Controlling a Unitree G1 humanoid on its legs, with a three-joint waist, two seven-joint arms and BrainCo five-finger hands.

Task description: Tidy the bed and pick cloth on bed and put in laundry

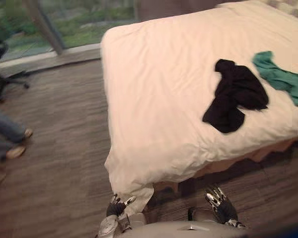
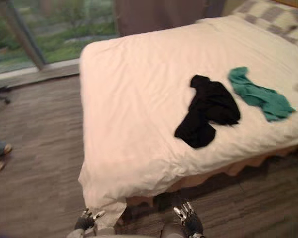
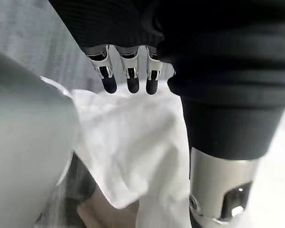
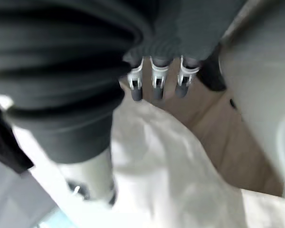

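A black cloth (image 1: pixel 236 94) lies crumpled on the white duvet of the bed (image 1: pixel 154 89), toward its near right side. A green cloth (image 1: pixel 280 77) lies just right of it, apart from it. Both of my hands hang low in front of the bed's near edge, far from the cloths. My left hand (image 1: pixel 116 206) is open beside the duvet's hanging corner (image 3: pixel 128 147), with its fingers (image 3: pixel 128 78) straight and holding nothing. To the right, my right hand (image 1: pixel 218 201) is open too, its fingers (image 4: pixel 154 85) pointing forward toward the bed.
A person's legs and shoes (image 1: pixel 10 134) stand on the wooden floor (image 1: pixel 54 148) at the left, near an office chair (image 1: pixel 5 74). A glass wall (image 1: pixel 64 20) runs behind the bed. A checked pillow (image 2: pixel 278 20) lies at the bed's far right.
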